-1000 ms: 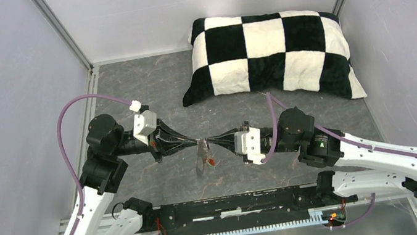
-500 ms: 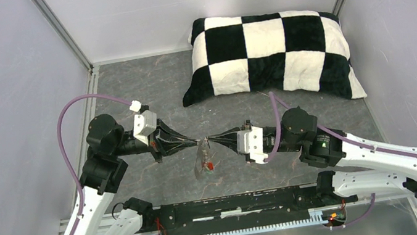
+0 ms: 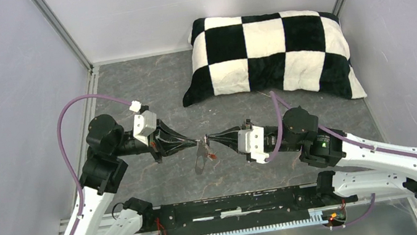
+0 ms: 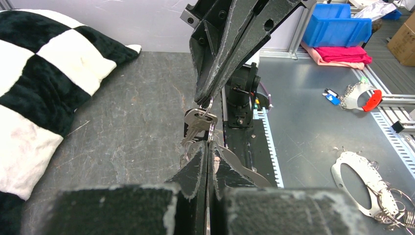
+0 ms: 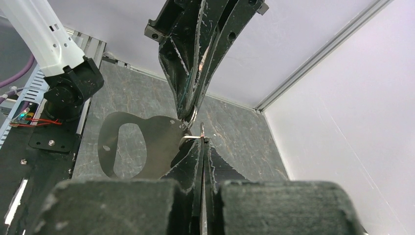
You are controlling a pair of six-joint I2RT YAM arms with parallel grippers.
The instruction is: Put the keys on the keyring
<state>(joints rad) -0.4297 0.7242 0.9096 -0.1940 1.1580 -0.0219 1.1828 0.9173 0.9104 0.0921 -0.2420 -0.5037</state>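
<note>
The left fingers point(image 3: 182, 144) clamp the keyring point(image 3: 200, 161); the right fingers point(image 3: 221, 135) pinch the thin ring holding the keys. The keyring hangs between the gripper tips: threading seems underway.

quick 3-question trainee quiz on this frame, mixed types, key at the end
1. True or false: the fob rests on the pillow.
2. The pillow lies: A) far right, B) near left, C) near centre.
3. Are the left gripper and right gripper open or shut?
Key: 1 false, it hangs between the gripper tips; 2 A; 3 both shut.
</note>
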